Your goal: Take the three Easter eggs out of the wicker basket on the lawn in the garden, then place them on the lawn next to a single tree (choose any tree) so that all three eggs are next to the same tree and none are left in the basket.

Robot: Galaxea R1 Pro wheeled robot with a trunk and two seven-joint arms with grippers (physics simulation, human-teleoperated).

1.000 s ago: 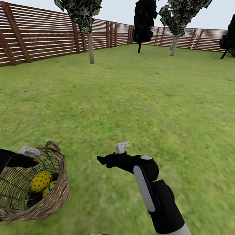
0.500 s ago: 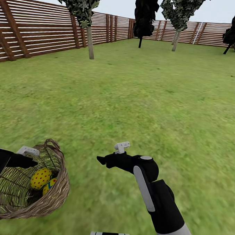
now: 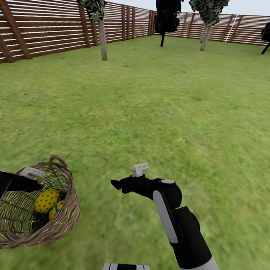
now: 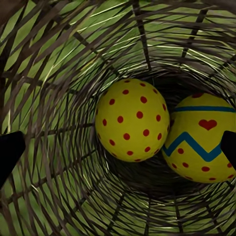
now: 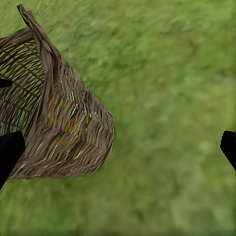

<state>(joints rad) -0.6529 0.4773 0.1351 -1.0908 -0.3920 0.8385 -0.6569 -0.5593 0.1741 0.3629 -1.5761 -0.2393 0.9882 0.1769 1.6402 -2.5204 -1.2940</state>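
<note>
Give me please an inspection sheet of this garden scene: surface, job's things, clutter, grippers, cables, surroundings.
Surface: lawn, flat green grass.
Job's things: wicker basket tilted, its mouth toward the left gripper; two eggs visible inside, a dotted egg and a zigzag egg; a third cannot be seen.
Clutter: nothing seen.
Grippers: left gripper at the basket's rim, fingertips apart, not gripping it; right gripper over bare grass, fingertips apart, holding nothing.
Cables: nothing seen.
Surroundings: brown slatted fence; a pale-trunked tree far ahead on the left, a dark tree farther back.
</note>
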